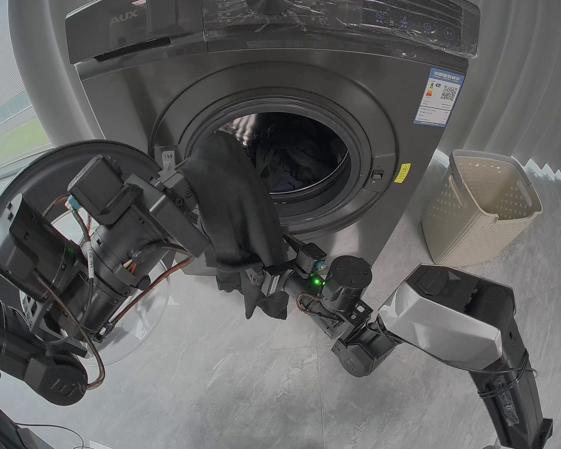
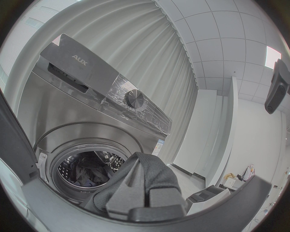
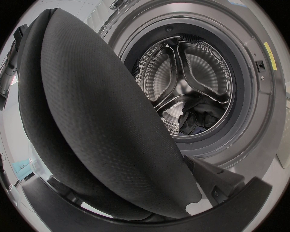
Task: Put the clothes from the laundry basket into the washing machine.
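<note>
One grey washing machine [image 1: 263, 87] stands on the pale floor [image 1: 245, 380]. Silver letters [image 1: 124, 17] sit on its drawer at 11 o'clock. There are two stickers. A blue and white sticker [image 1: 438, 96] with a square code is at 2 o'clock from the round hole. A small yellow sticker [image 1: 402, 172] is at 3 o'clock from the hole, but its writing is too small to read. Shiny plastic wrap [image 1: 350, 17] covers the top panel, and one round knob [image 2: 135, 98] sits there.

The round door [image 1: 52, 175] hangs open at 9 o'clock from the hole. One cream laundry basket [image 1: 479, 204] stands on the floor at 3 o'clock from the machine, near it.

One dark cloth [image 1: 234, 210] hangs right in front of the hole and hides its 8 o'clock side. The left hand [image 2: 145, 193] is pinched narrow and holds the top of the cloth. The right hand [image 1: 257, 277] is at the cloth's bottom end, at 6 o'clock from the hole. The cloth covers part of it, but it is wide open.

A small heap of dark clothes [image 3: 199, 116] lies low inside the drum.
</note>
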Motion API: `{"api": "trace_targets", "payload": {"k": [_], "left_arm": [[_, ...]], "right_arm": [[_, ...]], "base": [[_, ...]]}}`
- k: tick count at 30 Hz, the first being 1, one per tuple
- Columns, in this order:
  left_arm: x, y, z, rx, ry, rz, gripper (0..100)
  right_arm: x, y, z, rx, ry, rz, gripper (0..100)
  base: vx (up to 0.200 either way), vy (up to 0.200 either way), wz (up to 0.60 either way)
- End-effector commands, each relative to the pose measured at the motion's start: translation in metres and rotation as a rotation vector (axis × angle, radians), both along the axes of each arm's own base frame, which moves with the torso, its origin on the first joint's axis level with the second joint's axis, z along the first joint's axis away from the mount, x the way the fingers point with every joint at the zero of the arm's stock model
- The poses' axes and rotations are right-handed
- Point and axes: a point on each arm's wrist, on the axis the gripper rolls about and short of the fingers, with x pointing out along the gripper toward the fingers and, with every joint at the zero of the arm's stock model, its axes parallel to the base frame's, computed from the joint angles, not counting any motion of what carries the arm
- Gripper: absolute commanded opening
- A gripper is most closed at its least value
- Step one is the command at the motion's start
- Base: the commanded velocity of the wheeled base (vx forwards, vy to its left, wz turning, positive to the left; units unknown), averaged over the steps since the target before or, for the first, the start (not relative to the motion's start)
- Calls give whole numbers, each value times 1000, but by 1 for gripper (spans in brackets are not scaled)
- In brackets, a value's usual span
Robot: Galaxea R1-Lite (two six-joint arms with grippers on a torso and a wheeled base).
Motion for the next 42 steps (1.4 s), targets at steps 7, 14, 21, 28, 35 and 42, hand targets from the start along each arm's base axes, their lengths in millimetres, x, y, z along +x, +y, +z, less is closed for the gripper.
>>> {"api": "trace_targets", "payload": {"k": [7,14,21,28,35,42], "left_arm": [[1,2,1,-4,-2,9,0],[7,9,2,-6,-2,49,0],[11,10,-3,6,18,65,0],[25,15,-29,65,103,114,0],[30,14,-79,196,249,121,0],[39,13,-126,320,388,135,0]], "right_arm": [[4,2,-7,4,-1,-9,0],[10,-13,7,22,-24,-41,0],[-1,-32,37,35,-37,-59,0],[-16,-59,64,41,-46,-86,0],[-26,-70,87,63,-72,-93,0],[-36,-70,109,91,-108,-80,0]], "base": [[0,0,0],[0,0,0],[0,0,0],[0,0,0],[0,0,0],[0,0,0]]}}
